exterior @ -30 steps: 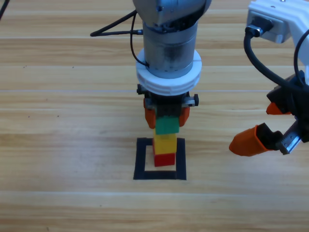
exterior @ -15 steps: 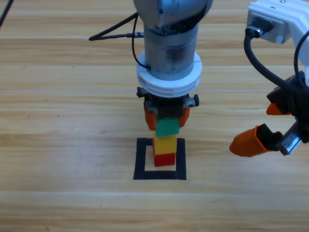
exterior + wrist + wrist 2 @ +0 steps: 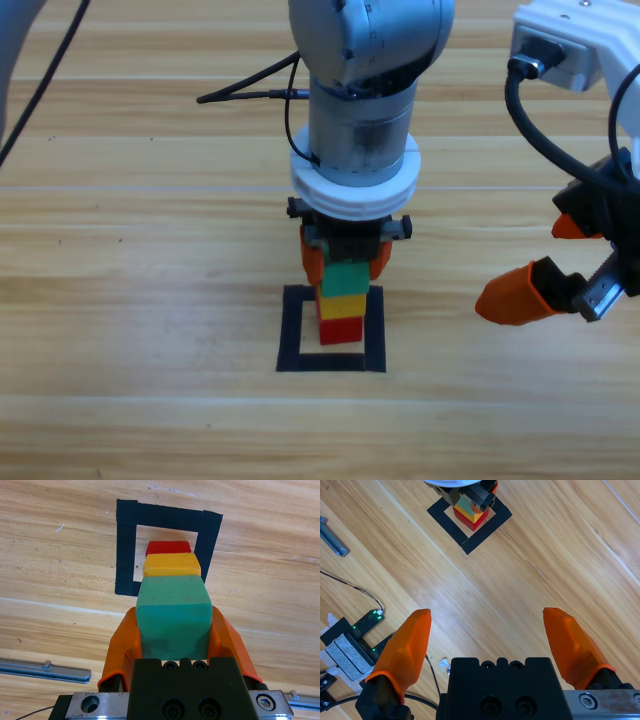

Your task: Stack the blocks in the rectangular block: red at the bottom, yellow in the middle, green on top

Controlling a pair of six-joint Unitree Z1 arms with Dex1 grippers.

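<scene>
You have bright, even light; soft glare on the surface (image 3: 520, 595); faint shadows; the near arm housing looks slightly soft overhead.

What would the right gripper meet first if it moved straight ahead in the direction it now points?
Probably only the bare wooden table: the open right gripper points down at it, with nothing between its jaws.

A wooden table (image 3: 140, 230) bears a black tape square (image 3: 291, 330), with a red cube (image 3: 340, 331) resting on the wood inside its outline.
</scene>
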